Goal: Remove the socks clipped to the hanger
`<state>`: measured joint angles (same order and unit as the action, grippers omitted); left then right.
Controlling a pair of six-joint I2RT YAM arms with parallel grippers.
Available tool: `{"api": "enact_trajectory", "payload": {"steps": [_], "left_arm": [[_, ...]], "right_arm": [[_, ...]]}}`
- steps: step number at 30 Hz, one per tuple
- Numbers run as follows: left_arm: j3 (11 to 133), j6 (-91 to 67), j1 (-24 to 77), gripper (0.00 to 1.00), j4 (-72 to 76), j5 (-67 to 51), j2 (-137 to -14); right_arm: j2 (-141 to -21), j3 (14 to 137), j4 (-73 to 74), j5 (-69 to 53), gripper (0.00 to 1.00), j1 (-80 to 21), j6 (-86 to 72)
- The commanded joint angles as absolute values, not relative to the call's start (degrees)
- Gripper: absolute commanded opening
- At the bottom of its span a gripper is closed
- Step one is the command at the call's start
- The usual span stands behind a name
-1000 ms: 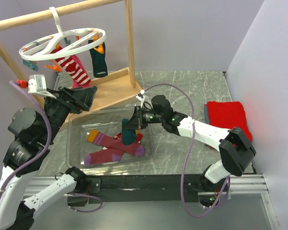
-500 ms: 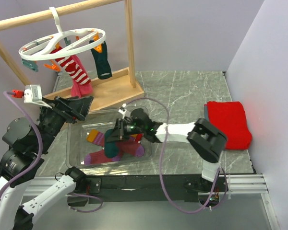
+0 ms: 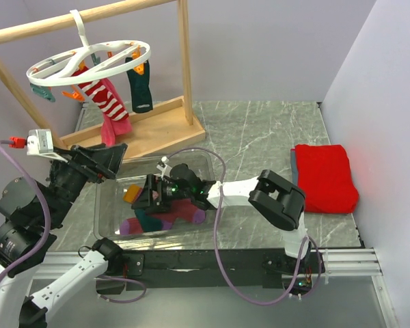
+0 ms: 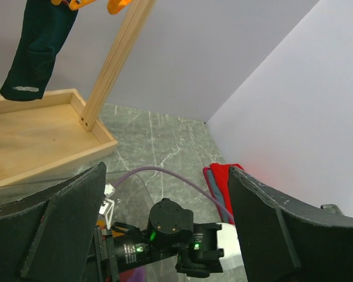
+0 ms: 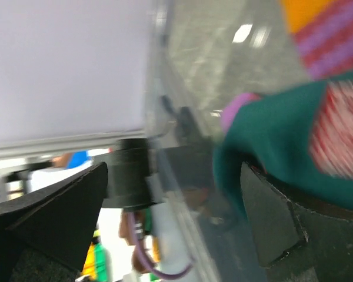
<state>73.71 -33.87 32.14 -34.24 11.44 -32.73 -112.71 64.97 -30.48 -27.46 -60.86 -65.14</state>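
Observation:
The white ring hanger (image 3: 89, 58) hangs by its hook from the wooden rail. Three socks stay clipped to it: a red-and-white striped sock (image 3: 106, 102), a pink sock (image 3: 113, 128) and a dark teal sock (image 3: 140, 87) (image 4: 38, 47). My right gripper (image 3: 147, 195) (image 5: 173, 211) is low inside the clear tray (image 3: 100, 205), jaws open. A teal sock (image 3: 149, 219) (image 5: 270, 135) lies loose against its right finger. Purple-maroon socks with orange cuffs (image 3: 174, 213) (image 5: 326, 41) lie in the tray. My left gripper (image 3: 102, 158) (image 4: 165, 229) hovers open and empty left of the tray, below the hanger.
A wooden rail frame with a base board (image 3: 154, 126) and post (image 4: 115, 59) carries the hanger at the back left. A folded red cloth (image 3: 324, 176) (image 4: 223, 176) lies at the right. The right arm's purple cable (image 3: 205, 154) loops over the tray.
My right arm swept left and down into the tray with the teal sock, then opened; the sock now lies loose in the tray. My left arm drifted slightly left and lower.

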Motion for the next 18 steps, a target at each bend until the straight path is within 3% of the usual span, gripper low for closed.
{"api": "enact_trajectory", "payload": {"steps": [1,6,18], "left_arm": [[73.92,-33.22,31.99,0.89,-33.67,12.04,-31.29],[73.12,-33.92,31.99,0.89,-33.14,10.99,-31.29],[68.74,-35.50,32.08,0.89,-35.42,13.27,-27.60]], "right_arm": [[-105.30,64.07,-17.16,-18.93,1.00,-60.73,-53.11],[-100.03,66.35,-1.09,-9.60,1.00,-60.73,-41.15],[-85.52,62.67,1.24,-1.93,1.00,-57.41,-22.51]]}}
